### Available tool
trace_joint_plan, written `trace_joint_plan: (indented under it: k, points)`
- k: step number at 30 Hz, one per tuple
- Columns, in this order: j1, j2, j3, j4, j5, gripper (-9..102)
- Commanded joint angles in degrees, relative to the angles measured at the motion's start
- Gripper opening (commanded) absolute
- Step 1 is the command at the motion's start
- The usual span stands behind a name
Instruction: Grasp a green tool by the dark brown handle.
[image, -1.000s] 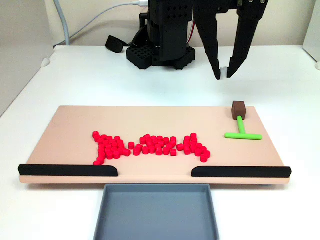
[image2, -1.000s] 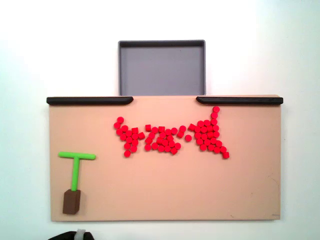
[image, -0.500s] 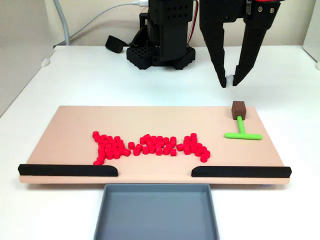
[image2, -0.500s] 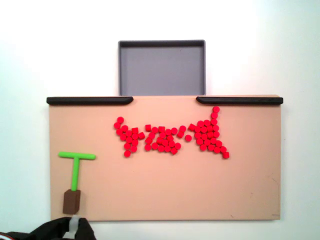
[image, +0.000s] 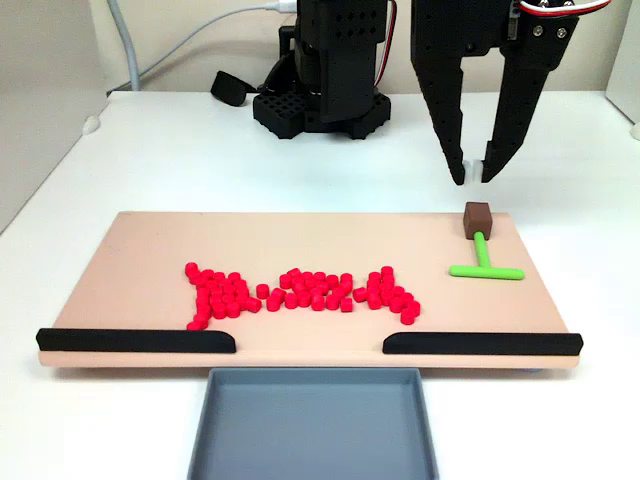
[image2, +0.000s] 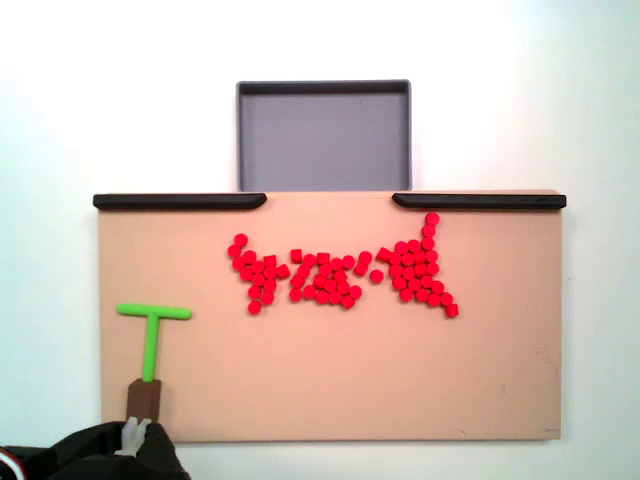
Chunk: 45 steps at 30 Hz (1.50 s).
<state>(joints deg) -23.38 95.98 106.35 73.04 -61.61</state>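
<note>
Both fixed views show the gripper (image: 474, 181) further along than half a second ago: from the front it has swung right and dropped, its tips now poised just behind and above the dark brown handle (image: 478, 216). From above, the gripper (image2: 136, 437) has pushed up from the bottom edge and now overlaps the near end of the handle (image2: 144, 397), hiding part of the cube. No writing or brand mark can be read anywhere.

The jaws stand narrowly parted, a slim gap between the two pale tips, nothing held between them. Whether a tip actually touches the handle cannot be told from either view.

The green tool (image: 485, 264) has not moved. It lies flat on the tan board (image: 300, 240), near its right end in the front view, stem running from the handle to the crossbar. The red cubes (image: 300, 292) sit clustered mid-board, well apart from the tool, as before. Two black bars (image: 135, 340) line the front edge, with the grey tray (image: 315, 425) just beyond.
</note>
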Motion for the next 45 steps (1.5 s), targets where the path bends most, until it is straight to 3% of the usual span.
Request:
trace_joint_plan:
  k: [1, 9, 45]
  points:
    - [-0.4, 0.1, -1.9, -0.4, -0.7, 8]
    - [-0.3, -0.5, -1.9, -0.1, -1.4, 16]
    - [2.2, -7.1, -4.7, -1.5, -2.1, 18]
